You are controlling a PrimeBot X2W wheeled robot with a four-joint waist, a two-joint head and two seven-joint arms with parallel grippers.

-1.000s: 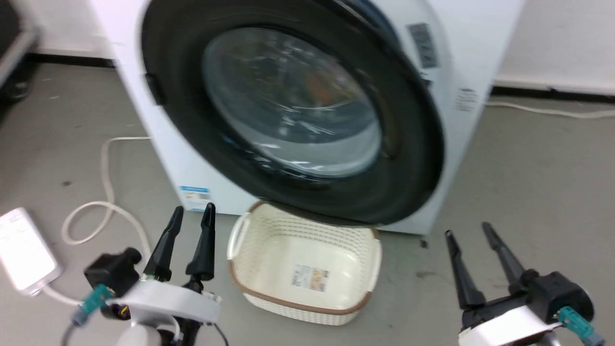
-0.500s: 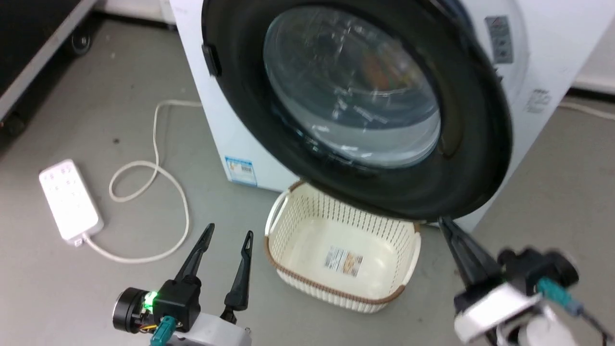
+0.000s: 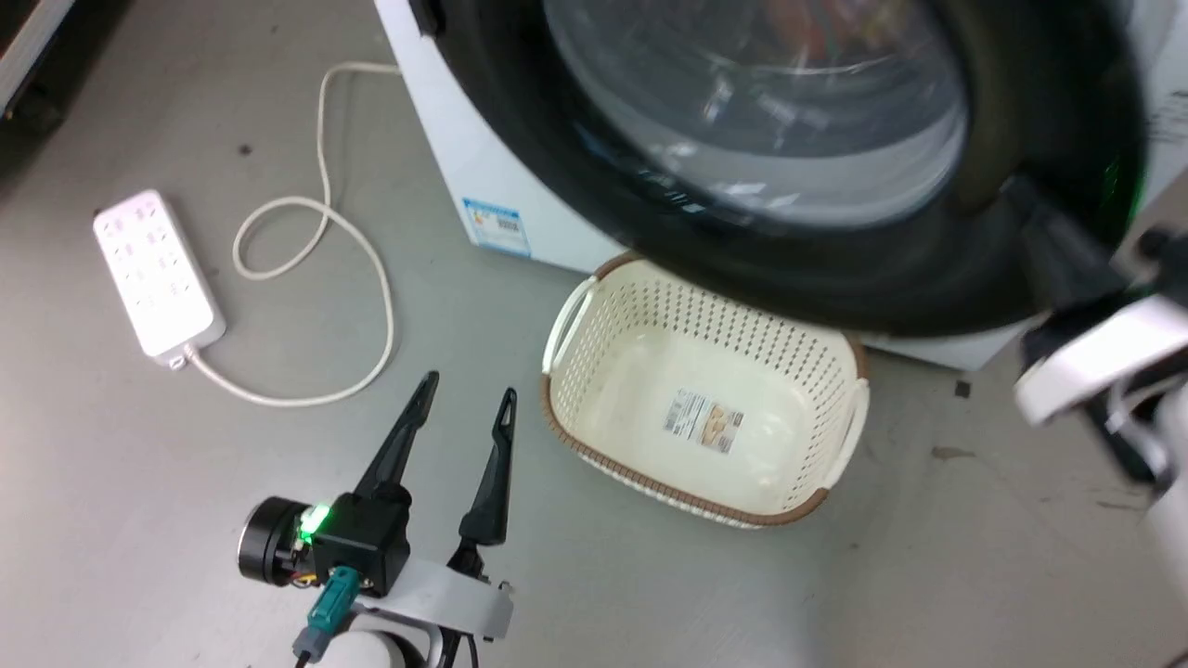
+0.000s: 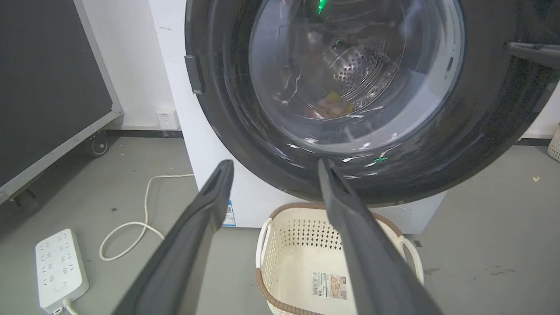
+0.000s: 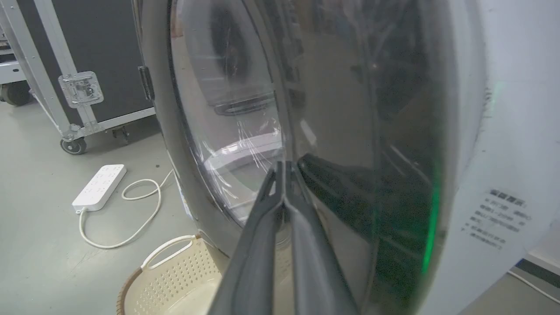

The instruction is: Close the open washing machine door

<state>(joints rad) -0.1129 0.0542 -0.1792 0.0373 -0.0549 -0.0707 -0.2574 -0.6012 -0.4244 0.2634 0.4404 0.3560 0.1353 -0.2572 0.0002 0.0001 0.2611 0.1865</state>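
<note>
Right, on the floor at far left lies the white power strip [image 3: 158,274]. My left claw [image 3: 469,390] hovers open above the floor, just beside the cream basket [image 3: 549,408]. The washing machine door [image 3: 789,269] stands out from the washing machine [image 3: 483,176], its lower rim above the basket's far edge. At right, my right claw [image 5: 283,165] is closed on nothing, tips at the door's dark rim.

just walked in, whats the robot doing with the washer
The robot is working on closing the washing machine door. Its right pincer, fingers together, is against the door's black rim. The door looks not quite shut against the washing machine, and it overhangs the cream basket on the floor. The left pincer hangs open and empty, low beside the basket.
</note>
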